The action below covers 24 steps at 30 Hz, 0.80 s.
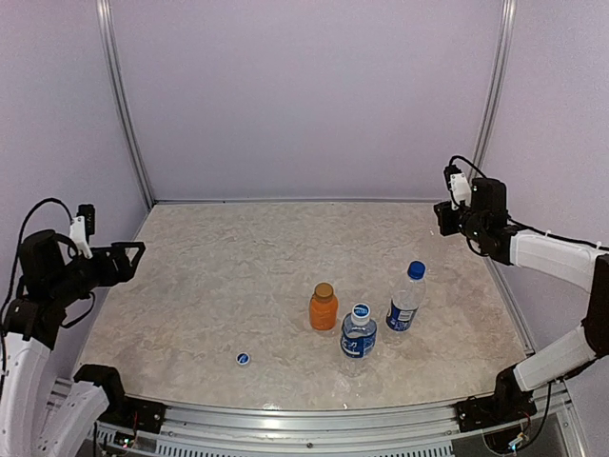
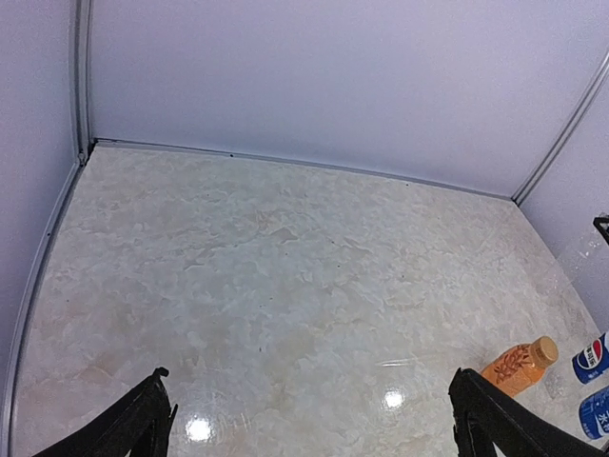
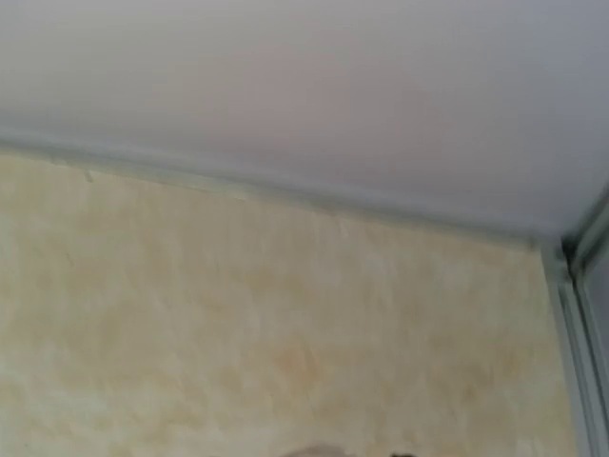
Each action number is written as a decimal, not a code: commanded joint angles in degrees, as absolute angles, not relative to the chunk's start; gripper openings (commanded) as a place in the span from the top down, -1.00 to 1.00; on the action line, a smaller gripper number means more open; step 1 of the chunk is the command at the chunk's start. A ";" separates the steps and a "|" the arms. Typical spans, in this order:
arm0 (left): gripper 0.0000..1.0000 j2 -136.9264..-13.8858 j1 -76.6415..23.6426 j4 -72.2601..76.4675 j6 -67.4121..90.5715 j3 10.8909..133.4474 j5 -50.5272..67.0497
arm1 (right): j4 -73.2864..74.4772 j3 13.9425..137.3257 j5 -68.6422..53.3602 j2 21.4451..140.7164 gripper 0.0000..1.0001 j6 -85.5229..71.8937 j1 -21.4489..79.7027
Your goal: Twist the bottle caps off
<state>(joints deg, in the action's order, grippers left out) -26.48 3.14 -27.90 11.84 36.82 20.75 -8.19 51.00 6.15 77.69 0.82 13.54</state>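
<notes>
Three bottles stand right of centre. The short orange bottle (image 1: pixel 324 312) wears a golden-brown cap (image 1: pixel 324 289). A clear blue-labelled bottle (image 1: pixel 359 338) wears a blue cap with a white mark (image 1: pixel 361 310). Another blue-labelled bottle (image 1: pixel 403 309) wears a plain blue cap (image 1: pixel 416 269). A loose blue cap with a white mark (image 1: pixel 243 358) lies near the front. I faintly see the clear unlabelled bottle at my right gripper. My left gripper (image 1: pixel 133 250) is open and empty, raised at the left edge. My right gripper (image 1: pixel 445 217) is raised at the far right, partly closed, apparently holding something.
The marble table top (image 1: pixel 238 267) is walled by lilac panels at the back and both sides. In the left wrist view the orange bottle (image 2: pixel 519 364) and blue labels (image 2: pixel 592 354) sit far right. The right wrist view is blurred and shows only table and wall.
</notes>
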 commanded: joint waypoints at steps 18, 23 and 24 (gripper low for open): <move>-0.98 -26.05 6.57 -25.83 9.79 34.82 27.12 | -22.49 37.48 4.31 75.79 0.72 2.51 11.96; -0.98 -26.53 6.46 -26.32 8.85 35.36 27.75 | -19.71 40.05 4.66 75.53 -0.16 1.85 11.96; -0.98 -26.58 6.50 -26.36 8.73 35.46 27.87 | -19.43 40.40 4.60 75.38 -0.27 1.74 11.98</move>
